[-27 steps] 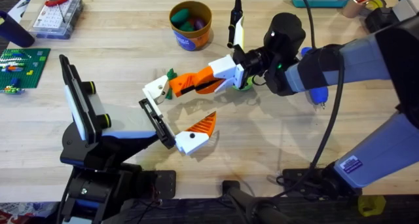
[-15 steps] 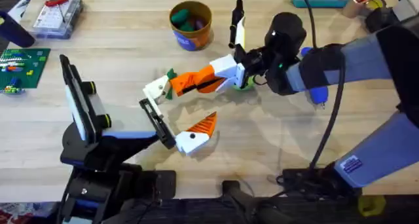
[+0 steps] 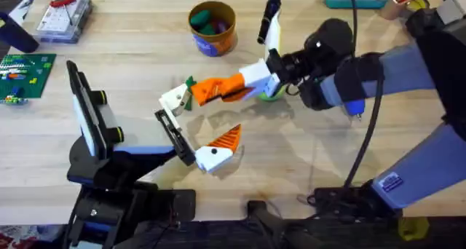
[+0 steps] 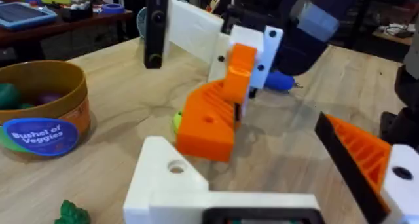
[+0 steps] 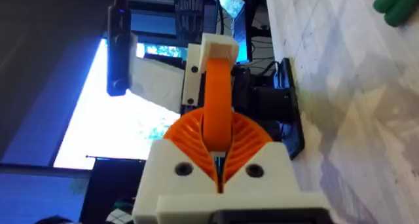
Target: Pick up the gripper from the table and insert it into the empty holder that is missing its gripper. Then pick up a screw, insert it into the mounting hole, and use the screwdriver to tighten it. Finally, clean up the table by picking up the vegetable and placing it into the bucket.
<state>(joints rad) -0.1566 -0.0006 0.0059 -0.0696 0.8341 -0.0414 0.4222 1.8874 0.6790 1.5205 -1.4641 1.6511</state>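
My right gripper [image 3: 216, 91], an orange-and-white claw, is shut on the orange wedge of the gripper [image 3: 173, 97]. My left gripper's white finger sits at the far end of the holder [image 3: 175, 136], the black bar on my left arm. In the left wrist view that white finger [image 4: 171, 178] sits close in front, with the wedge [image 4: 208, 122] behind it. My left gripper [image 3: 196, 130] is open and carries one ribbed orange finger [image 3: 218, 148]. A small green vegetable [image 3: 191, 82] lies beside the held piece. The orange bucket [image 3: 215, 44] stands behind. The blue screwdriver [image 3: 354, 106] lies half hidden under my right arm.
A clear parts box [image 3: 62, 17] and a green brick plate [image 3: 25, 73] sit at the far left. A yellow-green bit [image 3: 272, 95] lies under my right wrist. Cables run along the table's front right.
My right wrist has shifted right and slightly back, turning a little. The held piece has barely moved at the holder's end. The left arm has stayed still.
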